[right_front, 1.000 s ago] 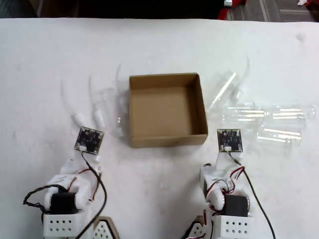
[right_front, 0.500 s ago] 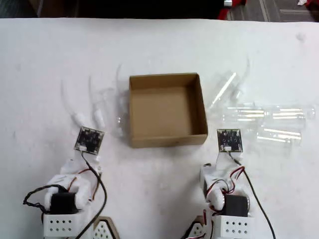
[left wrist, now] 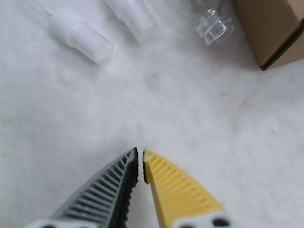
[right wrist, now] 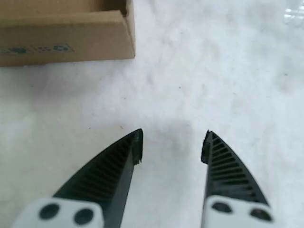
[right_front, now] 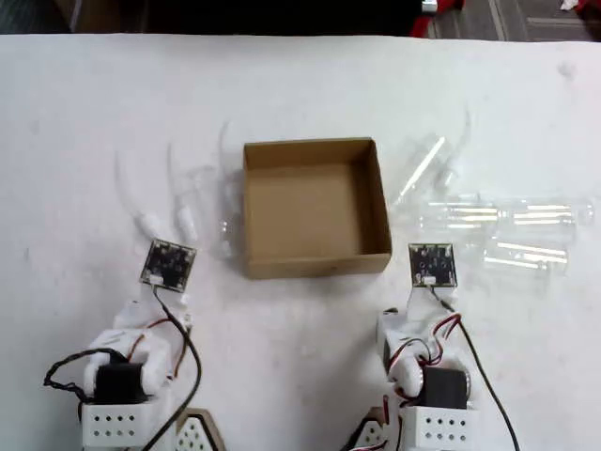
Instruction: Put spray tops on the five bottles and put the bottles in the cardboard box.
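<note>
The white surface [right_front: 300, 85] carries a cardboard box [right_front: 317, 265] at its middle, open side up. Clear bottles [right_front: 498, 225] lie on their sides between the box and the right edge. White spray tops [right_front: 150, 224] lie loose toward the left edge, with one more clear bottle [right_front: 225, 221] just beside the box's left wall. Near the front edge, the left pincer [left wrist: 140, 159] hangs over the cloth, clenched with nothing between its tips, while the right pincer [right wrist: 172, 142] is released, tips apart, just short of the box's front right corner.
</note>
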{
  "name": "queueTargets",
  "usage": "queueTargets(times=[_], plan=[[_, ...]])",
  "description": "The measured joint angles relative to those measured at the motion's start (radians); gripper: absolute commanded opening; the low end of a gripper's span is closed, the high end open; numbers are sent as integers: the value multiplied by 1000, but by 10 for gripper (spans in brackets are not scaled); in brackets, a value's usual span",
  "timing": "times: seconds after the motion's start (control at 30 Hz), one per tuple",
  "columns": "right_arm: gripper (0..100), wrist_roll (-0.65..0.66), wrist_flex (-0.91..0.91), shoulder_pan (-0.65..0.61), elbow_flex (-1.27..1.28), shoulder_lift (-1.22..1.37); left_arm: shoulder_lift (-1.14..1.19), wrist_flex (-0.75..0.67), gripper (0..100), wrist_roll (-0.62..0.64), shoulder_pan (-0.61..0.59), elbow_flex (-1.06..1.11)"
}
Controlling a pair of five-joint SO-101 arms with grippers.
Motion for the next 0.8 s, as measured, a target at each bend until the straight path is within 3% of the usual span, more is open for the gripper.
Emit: queueTargets(times=[0.6, 0.8], plan=[[184, 0, 0, 0, 0, 0, 0, 0, 24, 0, 48, 0], [184, 0, 0, 0, 0, 0, 0, -138, 24, 0, 49, 0]])
